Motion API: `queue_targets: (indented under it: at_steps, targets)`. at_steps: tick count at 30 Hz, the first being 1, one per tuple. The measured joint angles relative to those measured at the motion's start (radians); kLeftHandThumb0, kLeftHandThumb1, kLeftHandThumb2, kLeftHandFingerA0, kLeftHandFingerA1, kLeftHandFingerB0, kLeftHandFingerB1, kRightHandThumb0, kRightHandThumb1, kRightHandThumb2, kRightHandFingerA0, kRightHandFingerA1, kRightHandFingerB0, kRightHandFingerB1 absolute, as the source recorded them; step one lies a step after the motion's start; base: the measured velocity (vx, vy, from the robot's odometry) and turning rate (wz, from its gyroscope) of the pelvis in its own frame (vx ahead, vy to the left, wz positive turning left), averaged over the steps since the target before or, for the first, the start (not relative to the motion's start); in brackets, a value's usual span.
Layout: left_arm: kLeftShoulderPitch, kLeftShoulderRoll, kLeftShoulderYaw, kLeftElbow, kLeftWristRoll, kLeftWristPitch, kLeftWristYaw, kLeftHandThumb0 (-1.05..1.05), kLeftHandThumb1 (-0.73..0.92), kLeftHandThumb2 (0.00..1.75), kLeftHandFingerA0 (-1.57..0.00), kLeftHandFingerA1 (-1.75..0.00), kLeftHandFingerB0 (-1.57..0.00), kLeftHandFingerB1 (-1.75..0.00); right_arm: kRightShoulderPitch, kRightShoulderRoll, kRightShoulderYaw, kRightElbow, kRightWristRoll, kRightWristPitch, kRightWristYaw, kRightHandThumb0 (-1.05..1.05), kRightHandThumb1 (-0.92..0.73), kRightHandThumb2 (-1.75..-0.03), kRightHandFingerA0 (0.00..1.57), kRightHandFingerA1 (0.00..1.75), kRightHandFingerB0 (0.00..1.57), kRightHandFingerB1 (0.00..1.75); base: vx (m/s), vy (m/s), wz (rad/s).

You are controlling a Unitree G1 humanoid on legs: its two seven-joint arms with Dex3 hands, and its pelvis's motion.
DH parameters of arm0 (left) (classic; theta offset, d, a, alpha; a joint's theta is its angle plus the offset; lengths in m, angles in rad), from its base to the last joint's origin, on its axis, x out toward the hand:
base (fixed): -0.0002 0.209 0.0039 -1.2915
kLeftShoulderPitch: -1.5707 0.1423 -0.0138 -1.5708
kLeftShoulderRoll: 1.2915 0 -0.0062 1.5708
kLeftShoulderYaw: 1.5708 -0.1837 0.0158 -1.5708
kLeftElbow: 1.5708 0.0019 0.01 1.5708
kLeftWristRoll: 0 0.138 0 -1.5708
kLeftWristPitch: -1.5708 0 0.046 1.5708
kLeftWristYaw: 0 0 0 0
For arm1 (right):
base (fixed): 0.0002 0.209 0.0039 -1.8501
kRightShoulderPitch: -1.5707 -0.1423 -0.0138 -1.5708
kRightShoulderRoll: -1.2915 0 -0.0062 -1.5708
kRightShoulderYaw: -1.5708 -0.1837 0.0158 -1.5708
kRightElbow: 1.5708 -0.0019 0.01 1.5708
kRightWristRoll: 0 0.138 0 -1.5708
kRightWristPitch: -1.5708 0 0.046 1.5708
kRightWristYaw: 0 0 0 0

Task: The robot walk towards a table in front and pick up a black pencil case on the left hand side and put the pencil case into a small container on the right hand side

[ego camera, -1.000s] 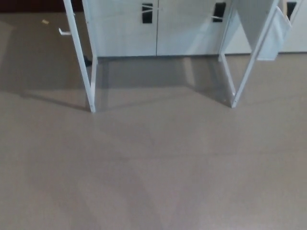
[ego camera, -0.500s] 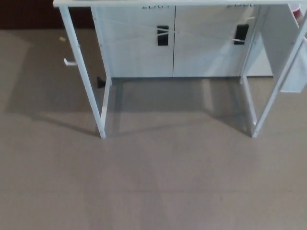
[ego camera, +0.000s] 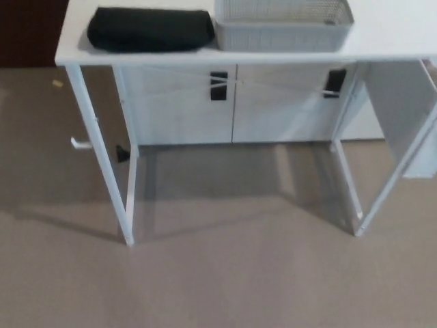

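Looks like an office or some kind of lab room, not a home. There's a plain white desk point(ego camera: 396, 31) on thin white metal legs, standing on a flat grey-beige floor point(ego camera: 225, 287) that reads as commercial vinyl or carpet tile. Right behind it sits a row of low white cabinets point(ego camera: 225, 102) with dark recessed handles, the storage-unit kind. A grey plastic mesh basket point(ego camera: 283, 26) on the desk fits the office-supply vibe too.

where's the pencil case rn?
Head view, top left: the pencil case lies on the white table, right beside the basket on its left side.
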Motion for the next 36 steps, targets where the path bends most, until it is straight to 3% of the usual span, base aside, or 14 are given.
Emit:
queue_targets:
  at_steps: [1,5,8,9,17,18,23,24,25,26,27,28,36]
  targets:
    - [0.000,0.000,0.000,0.002,0.000,0.000,0.000,-0.46,0.45,0.72,-0.51,-0.48,-0.36,-0.43,-0.003,0.000,-0.001,0.003,0.000,-0.001,0.000,-0.40,-0.66,-0.59,0.55,0.46,0.36,0.37,0.30,-0.007,0.15]
    - [0.003,0.000,-0.001,0.003,0.000,0.000,0.001,-0.47,0.46,0.73,-0.49,-0.48,-0.35,-0.43,-0.011,0.001,-0.005,0.028,0.001,-0.006,0.001,-0.42,-0.66,-0.58,0.56,0.45,0.35,0.36,0.38,-0.082,0.16]
    - [-0.007,-0.003,-0.009,-0.005,0.003,0.004,0.005,-0.47,0.46,0.73,-0.49,-0.48,-0.34,-0.43,-0.019,0.000,-0.004,0.033,-0.001,-0.012,0.001,-0.42,-0.66,-0.59,0.55,0.45,0.35,0.36,0.49,-0.208,0.25]
    - [-0.014,-0.003,-0.011,-0.012,0.004,0.003,0.005,-0.47,0.46,0.73,-0.49,-0.48,-0.35,-0.43,-0.023,-0.006,-0.006,0.033,-0.001,-0.013,-0.001,-0.48,-0.53,-0.81,0.49,0.56,0.29,0.47,0.44,-0.244,0.36]
    - [0.004,-0.003,-0.013,-0.016,0.007,0.003,0.008,-0.46,0.46,0.72,-0.49,-0.47,-0.35,-0.43,-0.022,-0.008,-0.008,0.026,0.001,-0.016,0.001,-0.50,-0.53,-0.81,0.50,0.57,0.28,0.47,0.31,-0.036,-0.08]
    - [0.002,-0.003,-0.013,-0.013,0.006,0.003,0.008,-0.46,0.46,0.72,-0.49,-0.48,-0.36,-0.43,-0.023,-0.008,-0.008,0.032,0.001,-0.015,0.001,-0.42,-0.66,-0.59,0.55,0.46,0.33,0.35,0.33,0.147,-0.25]
    - [-0.012,0.002,-0.012,-0.020,0.007,0.007,0.009,-0.48,0.46,0.74,-0.50,-0.48,-0.36,-0.43,-0.034,0.003,-0.007,0.052,0.000,-0.014,0.001,-0.41,-0.69,-0.60,0.55,0.45,0.31,0.34,0.37,0.294,-0.20]
    - [-0.014,0.006,-0.012,-0.022,0.007,0.007,0.010,-0.47,0.46,0.73,-0.50,-0.48,-0.35,-0.43,-0.035,0.005,-0.006,0.052,0.000,-0.014,0.001,-0.49,-0.55,-0.81,0.49,0.56,0.27,0.46,0.27,0.208,0.02]
    - [-0.015,0.008,-0.012,-0.027,0.007,0.006,0.011,-0.47,0.46,0.73,-0.50,-0.48,-0.35,-0.43,-0.035,0.007,-0.006,0.051,0.000,-0.014,0.001,-0.49,-0.55,-0.81,0.49,0.56,0.27,0.46,0.24,0.159,0.05]
    - [-0.016,0.008,-0.012,-0.030,0.007,0.007,0.012,-0.46,0.46,0.73,-0.49,-0.48,-0.35,-0.43,-0.033,0.008,-0.006,0.047,0.000,-0.014,0.001,-0.42,-0.68,-0.60,0.55,0.46,0.32,0.35,0.25,0.145,0.08]
    - [-0.015,0.008,-0.013,-0.031,0.007,0.007,0.013,-0.46,0.47,0.73,-0.50,-0.48,-0.35,-0.43,-0.032,0.009,-0.006,0.044,0.000,-0.014,0.001,-0.42,-0.68,-0.60,0.56,0.46,0.32,0.35,0.18,0.097,0.13]
    - [-0.014,0.008,-0.014,-0.031,0.007,0.008,0.013,-0.47,0.47,0.74,-0.49,-0.48,-0.35,-0.43,-0.030,0.008,-0.006,0.040,-0.001,-0.015,0.000,-0.50,-0.55,-0.81,0.51,0.57,0.27,0.46,0.15,0.072,0.10]
    - [-0.002,0.009,-0.020,-0.032,0.011,0.010,0.018,-0.47,0.47,0.74,-0.52,-0.49,-0.35,-0.43,-0.022,0.010,-0.003,0.033,-0.005,-0.015,-0.009,-0.47,-0.55,-0.82,0.51,0.57,0.27,0.46,0.14,-0.046,0.07]
